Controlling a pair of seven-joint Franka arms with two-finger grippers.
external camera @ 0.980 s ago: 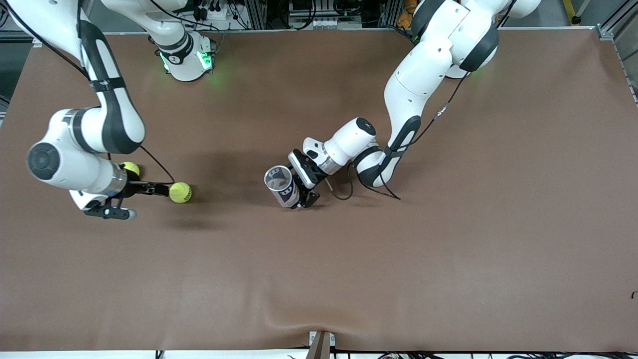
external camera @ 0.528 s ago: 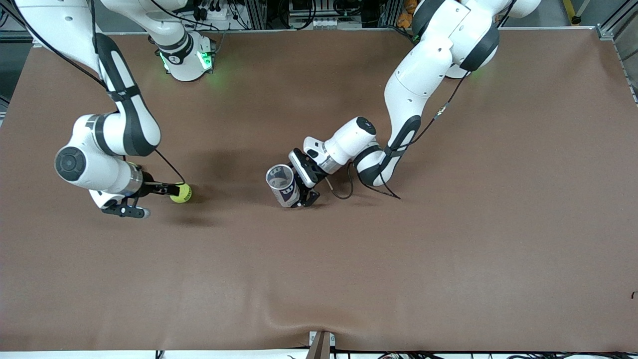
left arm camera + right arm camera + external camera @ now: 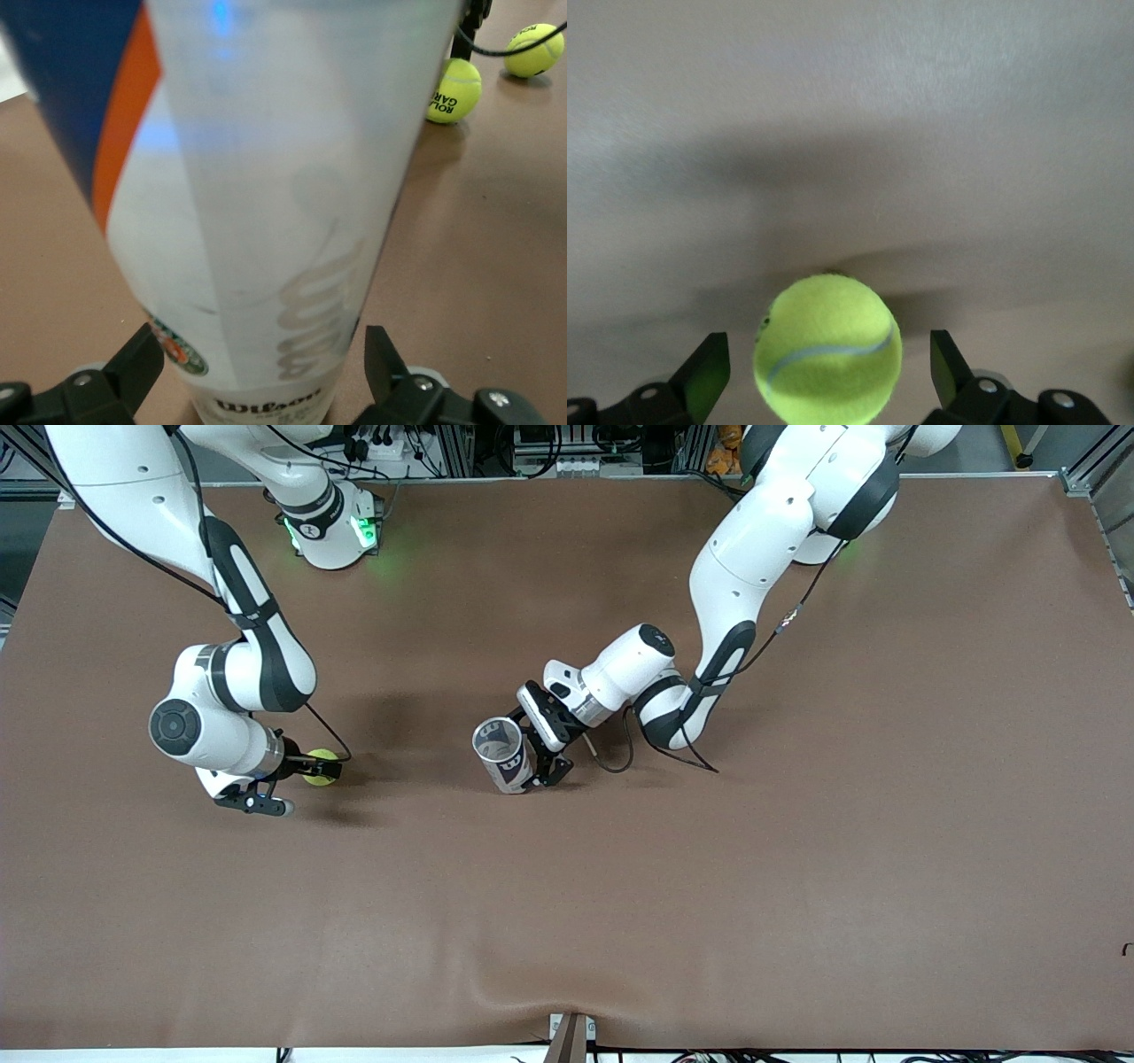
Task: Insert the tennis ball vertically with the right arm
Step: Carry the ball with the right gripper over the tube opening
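Right gripper (image 3: 288,783) down low near the right arm's end of the table (image 3: 797,886), fingers spread around the tennis ball (image 3: 321,767), not clamped. Left gripper (image 3: 542,766) is open around the can (image 3: 502,755) mid-table, tilted.

A: Surface?
B: Brown table (image 3: 797,868), a ripple in its covering at the camera edge.
A: What's on it?
B: Two tennis balls (image 3: 321,767) toward the right arm's end; a tube can (image 3: 501,755) mid-table.

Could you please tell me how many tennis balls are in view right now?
2: one tennis ball lies between the right end effector's open fingers; a second ball lies beside it, hidden under that arm from the front.
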